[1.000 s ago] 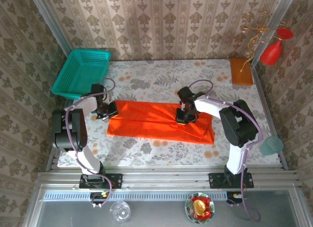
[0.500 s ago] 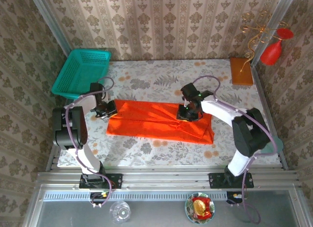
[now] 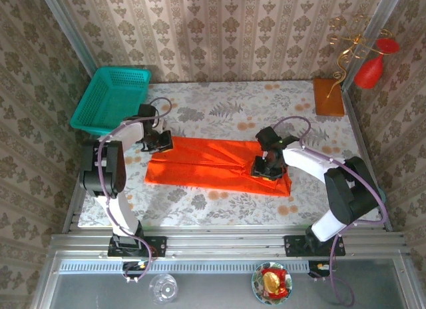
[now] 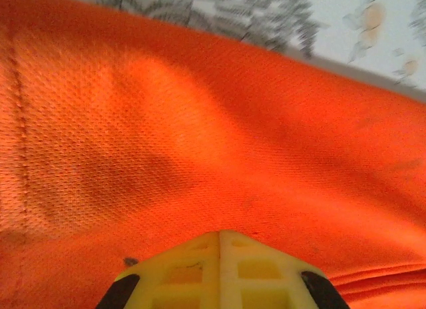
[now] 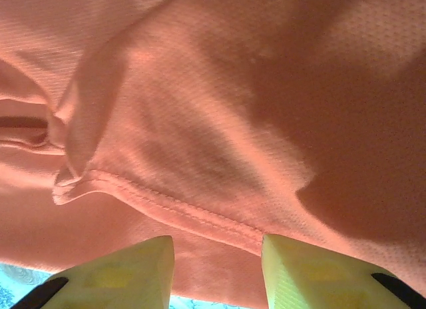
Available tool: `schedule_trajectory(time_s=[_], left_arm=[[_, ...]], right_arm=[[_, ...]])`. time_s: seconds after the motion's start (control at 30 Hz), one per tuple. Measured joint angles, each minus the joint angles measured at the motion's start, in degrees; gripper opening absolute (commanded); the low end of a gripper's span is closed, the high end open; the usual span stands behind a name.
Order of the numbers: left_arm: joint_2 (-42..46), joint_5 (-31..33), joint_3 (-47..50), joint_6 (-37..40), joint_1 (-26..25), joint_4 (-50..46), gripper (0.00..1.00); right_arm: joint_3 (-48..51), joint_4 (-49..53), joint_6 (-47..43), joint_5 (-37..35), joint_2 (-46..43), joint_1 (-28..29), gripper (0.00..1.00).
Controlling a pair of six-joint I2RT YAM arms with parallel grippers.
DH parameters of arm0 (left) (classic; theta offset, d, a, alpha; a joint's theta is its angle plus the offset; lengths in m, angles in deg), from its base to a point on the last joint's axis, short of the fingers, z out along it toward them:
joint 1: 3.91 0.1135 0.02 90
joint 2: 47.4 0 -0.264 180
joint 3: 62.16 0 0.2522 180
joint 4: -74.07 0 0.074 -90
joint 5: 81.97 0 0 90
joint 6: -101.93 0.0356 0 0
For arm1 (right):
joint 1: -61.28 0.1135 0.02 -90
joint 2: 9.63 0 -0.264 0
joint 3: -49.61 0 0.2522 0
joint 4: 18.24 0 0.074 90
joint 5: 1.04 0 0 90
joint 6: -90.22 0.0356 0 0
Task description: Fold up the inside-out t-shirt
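Ana: Walls [image 3: 219, 36] on three sides, papered in beige damask stripes. The surface [image 3: 219, 109] carries a pale floral cloth, lying flat. Garment entry?

Ben: The inside-out t-shirt [image 3: 213, 166] lies mid-surface, folded into one long band running left to right. It is bright orange-red, soft, with lengthwise creases. The right end looks thicker, with layers stacked and edges stepped.

Ana: Fabric up close?

Ben: A fine pinhole knit, matte. The left wrist view shows a straight stitched seam [image 4: 23, 122] down the left side. The right wrist view shows a rolled hem [image 5: 166, 206] with a double stitch line, curling at one loose corner.

Ana: Left end effector [image 4: 219, 234]?

Ben: It sits at the band's far left corner. The yellow ribbed pads are pressed together, tip against the cloth. Whether a fold is nipped between them, I cannot tell.

Ana: Right end effector [image 5: 214, 242]?

Ben: It is low over the band's right end. The two yellow wedge-shaped fingers stand apart, nothing between them, with the hem lying just beyond the gap.

Ana: Other items?

Ben: A teal basket [image 3: 110, 99] of rigid lattice plastic sits at the far left corner, well apart from the shirt's middle. A flat brown-orange block [image 3: 329, 97], rectangular and hard-edged, is at the far right corner. A glossy red vase [image 3: 369, 70] is off the right edge, beside a curled gold wire ornament [image 3: 349, 46].
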Motion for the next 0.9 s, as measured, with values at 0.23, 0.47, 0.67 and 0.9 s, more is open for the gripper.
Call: schedule_trajectory(time_s=[0.23,0.47,0.67,0.9], left_arm=[[-1.81,0.66,1.90,0.55,2.10,0.22,0.05],[1.77,0.52,5.38,0.52,2.78,1.01,0.06],[5.68,0.50,5.70,0.46,2.60,1.03,0.06],[8.41,0.55,5.70,0.07,1.86,0.31,0.06]], right_arm=[[2.49,-2.03,-0.39,0.13,1.86,-4.17,0.40],[0.87,1.57,-5.53,-0.04,-2.56,-8.90,0.43],[-5.84,7.28,-13.49,-5.42,-0.35,-13.79,0.46],[-9.79,9.62,-19.21,-7.67,9.18,-15.96,0.54]])
